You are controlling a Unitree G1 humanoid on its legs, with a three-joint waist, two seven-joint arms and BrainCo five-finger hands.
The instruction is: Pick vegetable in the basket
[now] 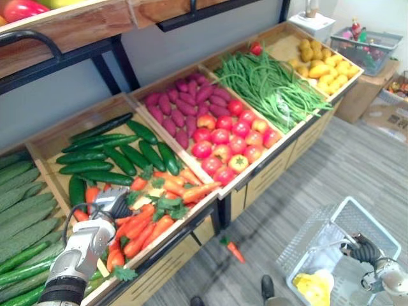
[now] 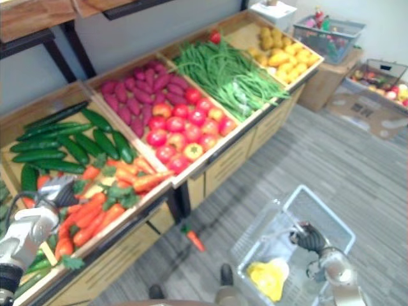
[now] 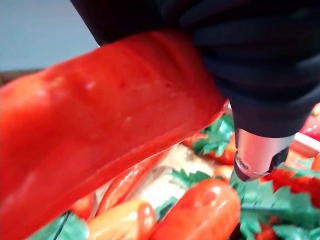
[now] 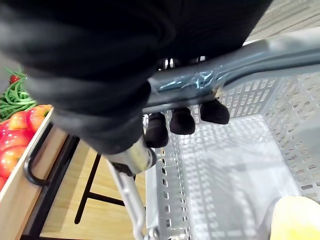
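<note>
My left hand [image 1: 111, 203] is curled around a carrot [image 3: 100, 115], just over the carrot pile [image 1: 153, 223] on the bench [image 1: 167, 258]. My right hand [image 1: 366, 250] grips the handle [image 4: 260, 55] of the basket [image 4: 280, 95], well apart from there.

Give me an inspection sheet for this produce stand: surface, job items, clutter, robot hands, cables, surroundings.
Surface: wooden crate stand holding cucumbers, carrots, tomatoes, green beans.
Job's things: one carrot in the left robot hand; grey basket with a yellow item inside.
Clutter: stray carrot on the floor.
Robot hands: left shut on the carrot; right robot hand curled round the basket handle.
Cables: a black one looped along the left robot arm.
Surroundings: cardboard box with a second basket on top.
</note>
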